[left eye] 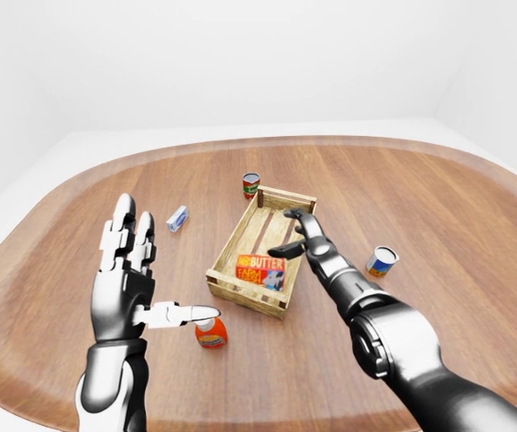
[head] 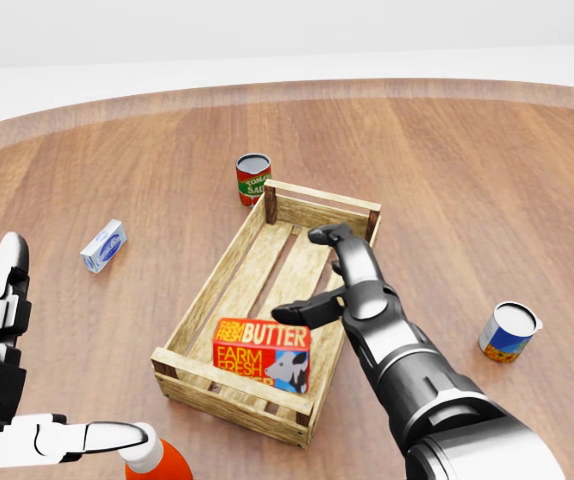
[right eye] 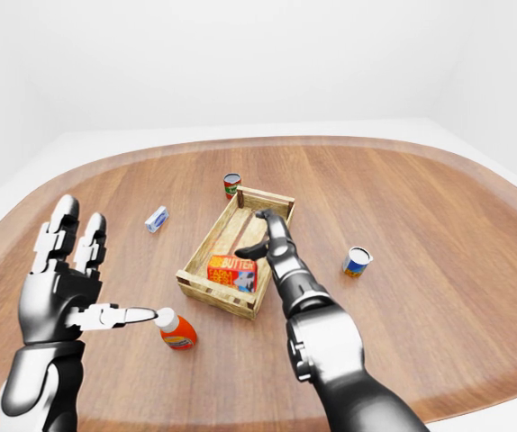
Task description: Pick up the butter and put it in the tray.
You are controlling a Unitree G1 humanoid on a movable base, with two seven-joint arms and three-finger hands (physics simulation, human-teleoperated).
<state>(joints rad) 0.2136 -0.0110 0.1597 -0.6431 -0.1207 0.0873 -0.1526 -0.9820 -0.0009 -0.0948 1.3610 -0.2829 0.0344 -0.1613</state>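
Observation:
The butter (head: 262, 353), a red and orange box with white lettering, lies inside the wooden slatted tray (head: 222, 270) at its lower end in the head view. My right hand (head: 325, 280) is open just above and to the right of the butter, over the tray, and holds nothing. My left hand (left eye: 132, 279) is open and raised at the lower left, well away from the tray. The butter also shows in the left-eye view (left eye: 260, 270).
A red tomato can (head: 252, 179) stands just above the tray. A small blue and white carton (head: 103, 245) lies to the left. A blue and orange can (head: 508, 332) stands to the right. An orange bottle with a white cap (head: 157, 460) lies near my left hand.

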